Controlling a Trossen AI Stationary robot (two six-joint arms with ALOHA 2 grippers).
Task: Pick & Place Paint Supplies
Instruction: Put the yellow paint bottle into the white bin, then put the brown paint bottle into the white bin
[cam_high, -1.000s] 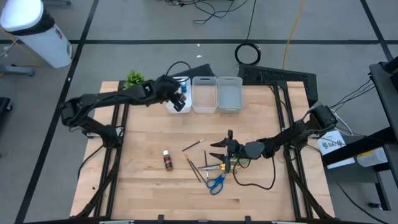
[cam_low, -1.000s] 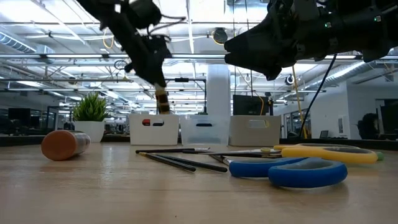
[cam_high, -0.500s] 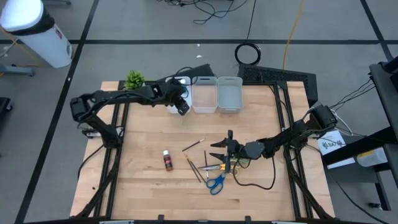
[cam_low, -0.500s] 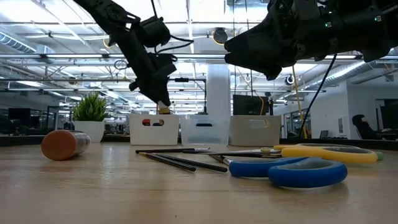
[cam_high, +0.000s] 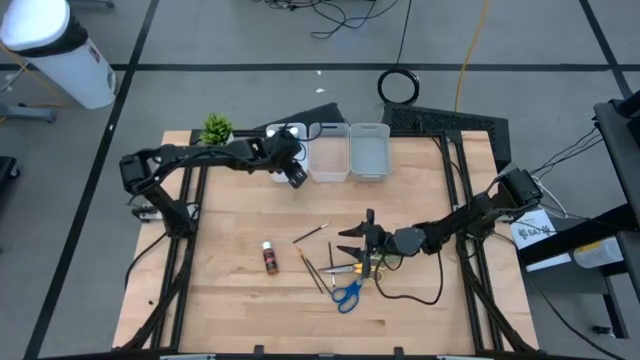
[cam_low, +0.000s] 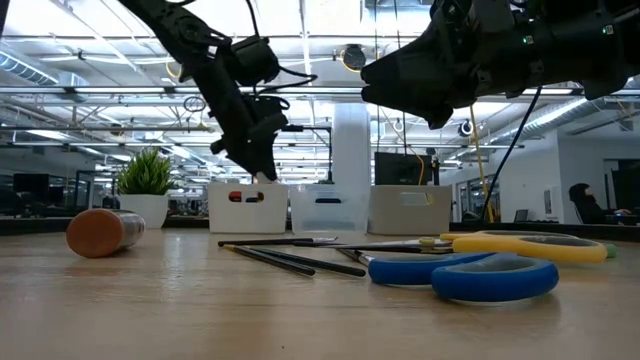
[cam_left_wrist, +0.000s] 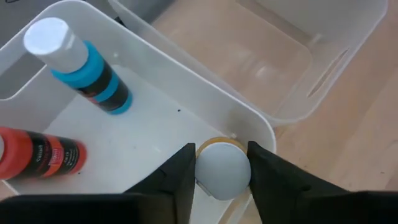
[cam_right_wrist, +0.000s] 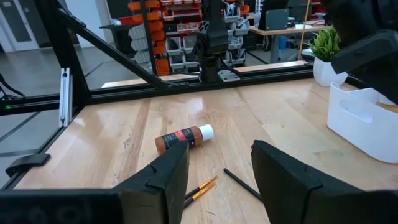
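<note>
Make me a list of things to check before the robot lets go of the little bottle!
1. Grip: ok. The left end effector holds the white-capped bottle between its fingers.
2. Bottle over the left bin: ok. In the left wrist view it sits just inside the rim, so it need not move further in.
3. Room inside: ok. The blue bottle and red bottle lie to one side, and there is bare floor beside them.
4. Height above the rim: cannot tell.
5. Other arm out of the way: ok. The right end effector is open, far from the bins.
</note>
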